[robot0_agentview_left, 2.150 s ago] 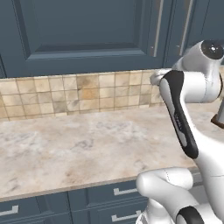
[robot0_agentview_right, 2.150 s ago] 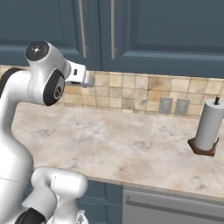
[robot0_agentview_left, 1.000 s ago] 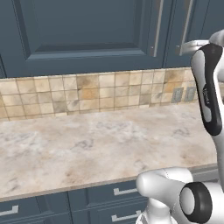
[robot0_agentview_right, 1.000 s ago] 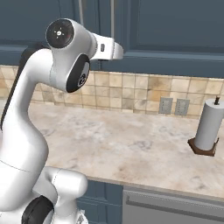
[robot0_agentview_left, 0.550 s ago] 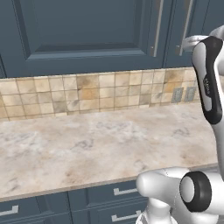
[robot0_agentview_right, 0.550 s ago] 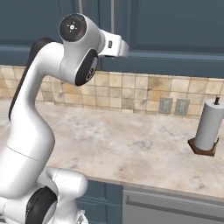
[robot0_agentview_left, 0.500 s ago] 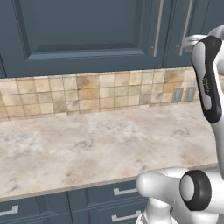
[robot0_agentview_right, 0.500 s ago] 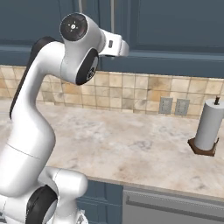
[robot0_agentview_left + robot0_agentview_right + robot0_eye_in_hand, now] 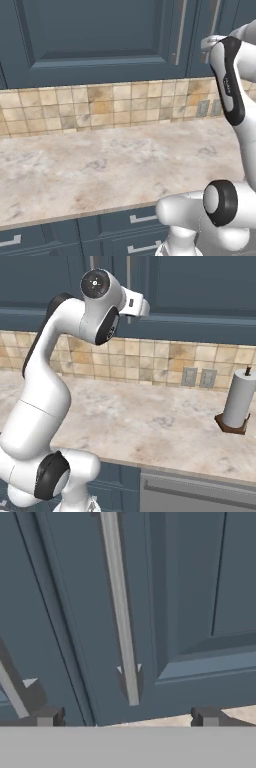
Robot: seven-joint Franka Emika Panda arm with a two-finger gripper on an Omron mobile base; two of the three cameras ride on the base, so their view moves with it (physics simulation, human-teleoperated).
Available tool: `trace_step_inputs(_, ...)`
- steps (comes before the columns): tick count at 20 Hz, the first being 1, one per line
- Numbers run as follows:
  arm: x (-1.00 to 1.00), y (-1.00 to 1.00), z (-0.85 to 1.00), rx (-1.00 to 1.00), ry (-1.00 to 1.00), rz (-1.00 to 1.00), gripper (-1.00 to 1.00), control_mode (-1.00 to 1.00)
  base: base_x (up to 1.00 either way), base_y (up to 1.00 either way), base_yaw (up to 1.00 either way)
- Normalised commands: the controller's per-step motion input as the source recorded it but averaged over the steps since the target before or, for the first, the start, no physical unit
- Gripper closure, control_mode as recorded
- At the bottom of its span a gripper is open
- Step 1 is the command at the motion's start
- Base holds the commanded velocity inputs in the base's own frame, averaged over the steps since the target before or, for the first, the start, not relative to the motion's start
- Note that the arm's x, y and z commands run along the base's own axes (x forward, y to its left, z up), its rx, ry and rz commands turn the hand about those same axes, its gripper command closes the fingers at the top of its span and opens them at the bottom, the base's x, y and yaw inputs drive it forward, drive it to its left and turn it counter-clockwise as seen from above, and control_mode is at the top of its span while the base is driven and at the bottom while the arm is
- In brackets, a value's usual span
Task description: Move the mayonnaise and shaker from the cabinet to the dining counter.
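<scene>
The claw (image 9: 127,716), spread wide and holding nothing, faces the closed cabinet (image 9: 190,602) near its handle (image 9: 120,607).

Even, diffuse light fills the rendered kitchen, with no glare and no visible lamp. The marble-look counter (image 9: 100,165) and tan tiles (image 9: 150,363) read bright, while the cabinet (image 9: 95,35) stays dim and flat. A soft shadow lies beside the handle (image 9: 120,612) in the hand view. All pictures are slightly soft and low in detail, without edge distortion.
</scene>
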Motion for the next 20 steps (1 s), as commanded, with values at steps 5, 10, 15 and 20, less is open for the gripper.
trace_step_inputs(5,0.38,0.0,0.0,0.03,-0.06,0.0,-1.0,-1.0,0.0,0.0,0.0)
trace_step_inputs(10,0.37,0.0,0.0,0.03,-0.05,0.0,-1.0,-1.0,0.0,0.0,0.0)
trace_step_inputs(15,0.37,0.0,0.0,0.05,0.0,0.0,-1.0,-1.0,0.0,0.0,0.0)
trace_step_inputs(20,0.31,-0.07,0.0,0.06,0.0,0.01,-1.0,-1.0,0.0,0.0,0.0)
